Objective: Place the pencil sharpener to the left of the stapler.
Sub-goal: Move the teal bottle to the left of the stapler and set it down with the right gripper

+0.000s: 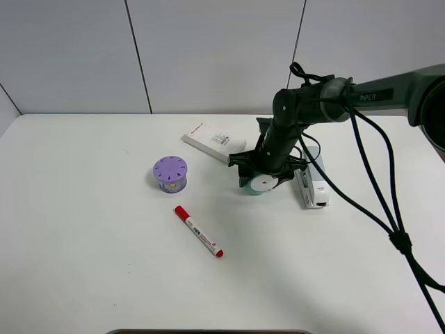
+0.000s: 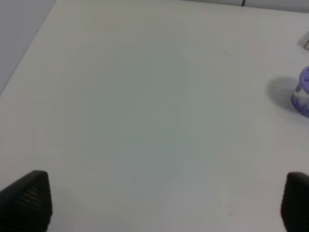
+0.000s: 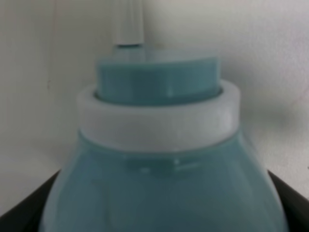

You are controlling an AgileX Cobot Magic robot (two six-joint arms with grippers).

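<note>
Right gripper fingers clasp the pencil sharpener, just left of the stapler. Open tabletop stretches leftward past the purple cylinder. Left gripper fingers spread wide.

I'm counting five loose things on the table: one pencil sharpener, one stapler, one purple round pot with holes in its top, one red-capped marker and one flat white box.
</note>
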